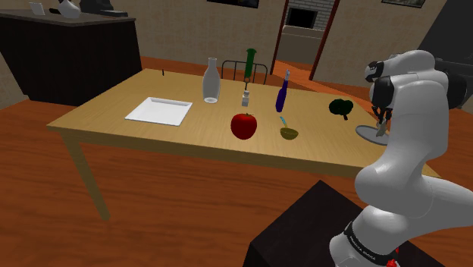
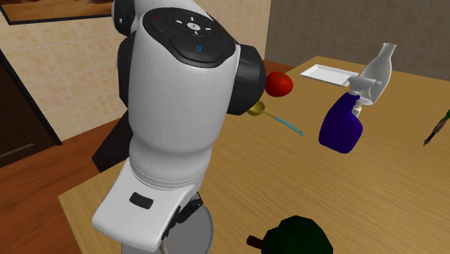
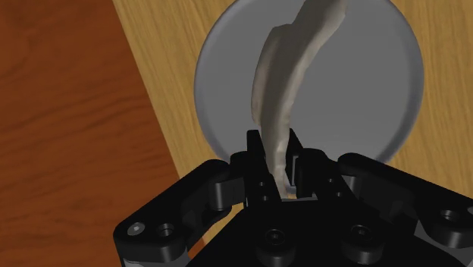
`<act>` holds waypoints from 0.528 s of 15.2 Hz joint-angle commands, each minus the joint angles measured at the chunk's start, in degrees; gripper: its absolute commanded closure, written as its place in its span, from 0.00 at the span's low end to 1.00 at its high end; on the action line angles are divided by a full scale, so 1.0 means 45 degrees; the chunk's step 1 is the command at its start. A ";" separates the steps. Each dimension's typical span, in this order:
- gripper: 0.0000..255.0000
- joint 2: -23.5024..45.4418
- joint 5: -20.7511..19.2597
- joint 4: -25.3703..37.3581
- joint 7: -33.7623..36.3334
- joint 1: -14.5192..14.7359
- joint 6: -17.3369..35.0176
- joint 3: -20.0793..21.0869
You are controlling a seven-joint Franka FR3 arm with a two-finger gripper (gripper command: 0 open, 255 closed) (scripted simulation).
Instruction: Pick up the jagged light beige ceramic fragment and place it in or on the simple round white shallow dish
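Note:
A curved, jagged light beige fragment is clasped between my black fingers, and my gripper is shut on it. It hangs just above a round grey shallow dish, its far end past the dish's middle. In the shoulder view the gripper points down over the dish, which lies near the table's right end. The arm hides most of the dish in the second exterior view.
The dish lies close to the table edge, with wooden floor beyond. On the table stand a dark green broccoli, a small gold ladle, a red apple, a blue spray bottle, a glass bottle and a white square plate.

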 commanded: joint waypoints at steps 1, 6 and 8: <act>1.00 -0.0013 -0.0002 -0.0091 0.0017 0.0022 0.0083 0.0002; 1.00 -0.0013 -0.0001 -0.0090 0.0017 0.0022 0.0082 0.0002; 0.00 -0.0013 -0.0001 -0.0089 0.0017 0.0021 0.0082 0.0002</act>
